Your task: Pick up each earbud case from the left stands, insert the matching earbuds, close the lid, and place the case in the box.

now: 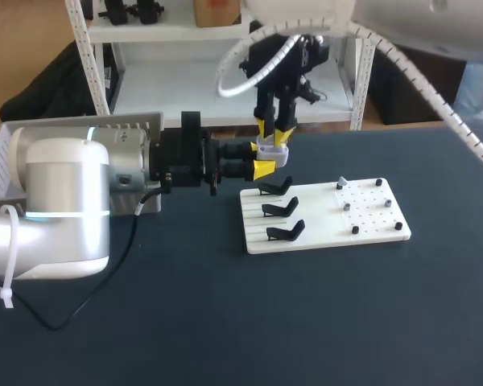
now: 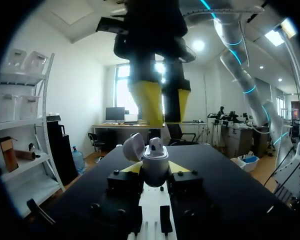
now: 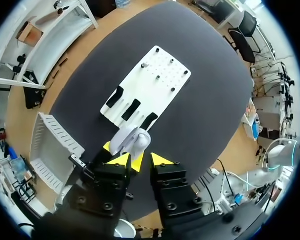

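1. Just off the white board's (image 1: 370, 221) 11 o'clock corner, left gripper (image 1: 264, 166) pinches the earbud case (image 1: 273, 151) upright, lid open for loading.
2. Right gripper (image 1: 275, 133) hangs at its 12 o'clock, fingers slightly apart, empty.

the earbud case (image 2: 155, 172) is a small, rounded white shell. it stands upright above the table (image 1: 225, 322), pinched from both sides by the left gripper (image 2: 155, 167). its lid (image 2: 133, 146) is swung open and tilted back to one side, and a white earbud (image 2: 156, 147) sits in the mouth. three black stands (image 1: 280, 208) line up on the left part of a white board (image 1: 370, 233), just below the case. the box (image 1: 4, 149), white and slatted, lies well apart at the table's left edge.
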`<state>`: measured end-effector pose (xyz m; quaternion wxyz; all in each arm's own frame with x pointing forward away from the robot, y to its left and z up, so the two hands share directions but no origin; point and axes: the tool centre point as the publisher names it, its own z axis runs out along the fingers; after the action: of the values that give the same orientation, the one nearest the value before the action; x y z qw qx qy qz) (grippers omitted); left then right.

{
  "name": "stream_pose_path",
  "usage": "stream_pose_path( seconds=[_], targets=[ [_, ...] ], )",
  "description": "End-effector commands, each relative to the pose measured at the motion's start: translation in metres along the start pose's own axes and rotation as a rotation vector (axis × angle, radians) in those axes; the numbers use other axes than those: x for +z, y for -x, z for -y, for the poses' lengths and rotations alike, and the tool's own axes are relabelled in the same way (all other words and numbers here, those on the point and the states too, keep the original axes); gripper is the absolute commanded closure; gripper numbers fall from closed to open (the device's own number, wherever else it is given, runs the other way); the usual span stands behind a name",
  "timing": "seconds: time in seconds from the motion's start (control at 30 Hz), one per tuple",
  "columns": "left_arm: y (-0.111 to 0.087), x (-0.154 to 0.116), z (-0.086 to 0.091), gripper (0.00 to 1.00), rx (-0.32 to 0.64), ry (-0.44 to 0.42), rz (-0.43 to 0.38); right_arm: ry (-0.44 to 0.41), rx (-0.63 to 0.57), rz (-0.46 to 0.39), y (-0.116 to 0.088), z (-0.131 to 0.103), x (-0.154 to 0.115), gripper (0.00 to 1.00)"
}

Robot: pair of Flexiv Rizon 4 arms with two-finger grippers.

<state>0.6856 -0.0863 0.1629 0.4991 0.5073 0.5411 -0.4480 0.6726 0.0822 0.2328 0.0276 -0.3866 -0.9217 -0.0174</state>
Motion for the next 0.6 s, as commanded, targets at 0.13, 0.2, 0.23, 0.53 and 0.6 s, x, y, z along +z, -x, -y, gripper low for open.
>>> stream_pose_path(
  seconds=[0.13, 0.2, 0.23, 0.53, 0.6],
  targets=[
    [-0.001, 0.000, 0.001, 1.00, 0.002, 0.004, 0.003, 0.227, -0.190, 0.088, 0.004, 0.039, -0.019, 0.64],
    [-0.001, 0.000, 0.001, 1.00, 0.002, 0.004, 0.003, 0.307, -0.253, 0.125, 0.009, 0.047, -0.023, 0.64],
    [-0.001, 0.000, 0.001, 1.00, 0.002, 0.004, 0.003, 0.351, -0.292, 0.108, 0.011, 0.051, -0.026, 0.63],
    [-0.001, 0.000, 0.001, 1.00, 0.002, 0.004, 0.003, 0.429, -0.447, 0.221, 0.027, 0.071, -0.036, 0.06],
    [-0.001, 0.000, 0.001, 1.00, 0.002, 0.004, 0.003, 0.429, -0.447, 0.221, 0.027, 0.071, -0.036, 0.00]
  ],
)
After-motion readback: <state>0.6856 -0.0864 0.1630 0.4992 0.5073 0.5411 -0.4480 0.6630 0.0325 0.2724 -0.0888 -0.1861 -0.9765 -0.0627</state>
